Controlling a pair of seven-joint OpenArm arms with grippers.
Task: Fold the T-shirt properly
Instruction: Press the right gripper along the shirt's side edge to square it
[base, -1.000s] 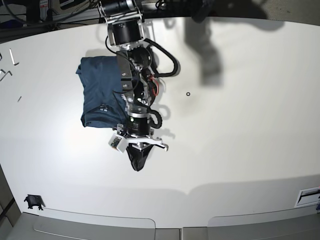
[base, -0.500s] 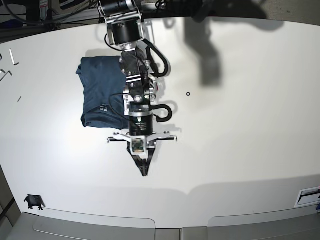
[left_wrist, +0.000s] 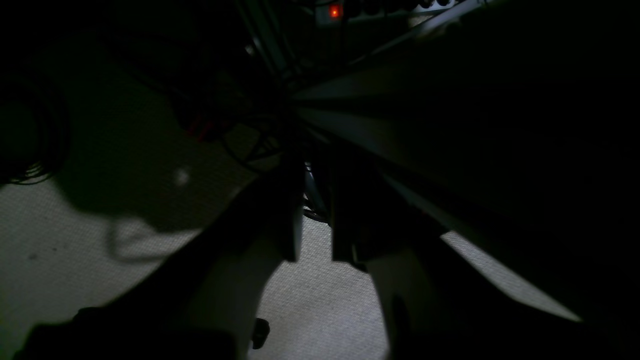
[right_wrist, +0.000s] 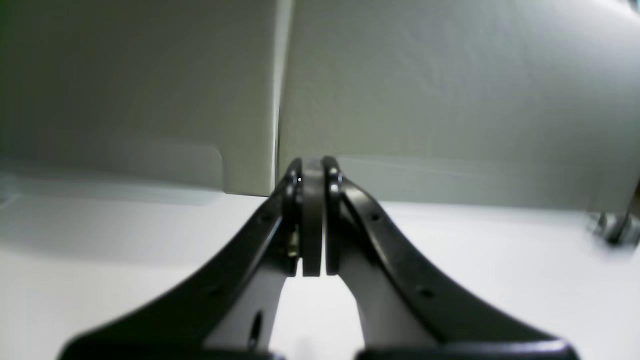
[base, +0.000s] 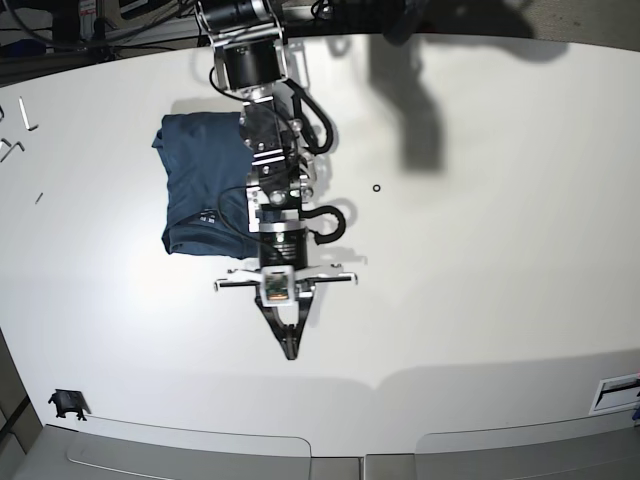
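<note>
A dark navy-blue cotton T-shirt (base: 205, 185) lies folded into a compact rectangle at about ten o'clock on the white desk (base: 480, 250), the folding apparently complete. Beside it, toward six o'clock, the right end effector (base: 290, 347) hangs pressed together and empty. The left end effector (left_wrist: 315, 250), off the desk, stands slightly parted, holding nothing.

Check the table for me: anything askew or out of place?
Nothing serious. The T-shirt lies folded in a compact block, slightly skewed to the table edge. A small black ring sits loose on the bare surface to its right. The right end effector is shut and empty, over bare table.
</note>
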